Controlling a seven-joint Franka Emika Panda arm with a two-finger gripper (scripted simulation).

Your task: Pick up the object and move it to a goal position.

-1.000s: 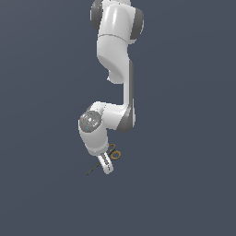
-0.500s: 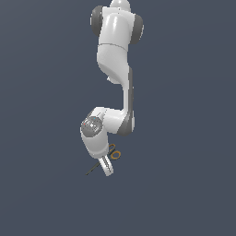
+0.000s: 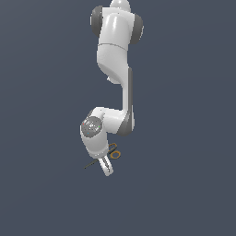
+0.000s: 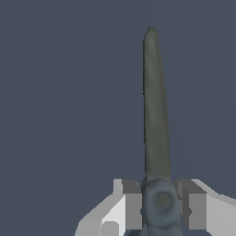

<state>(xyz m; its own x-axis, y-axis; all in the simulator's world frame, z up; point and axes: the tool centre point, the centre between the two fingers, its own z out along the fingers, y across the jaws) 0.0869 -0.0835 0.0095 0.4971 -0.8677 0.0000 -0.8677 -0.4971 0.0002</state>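
Open grey surface on every side of the gripper (image 3: 106, 167) and its clamped scissors (image 4: 156, 138); only obstruction, the arm's own links (image 3: 120, 73) above.

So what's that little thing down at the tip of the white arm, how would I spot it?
Follow the white arm down to its gripper. Clamped between the fingers is a small pair of scissors: thin dark blades poking toward the exterior view's left, orange ring handles the other side, the scene's only colour.

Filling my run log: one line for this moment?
gripper: shut on scissors at pivot | blades: point away from wrist | handles: behind fingers
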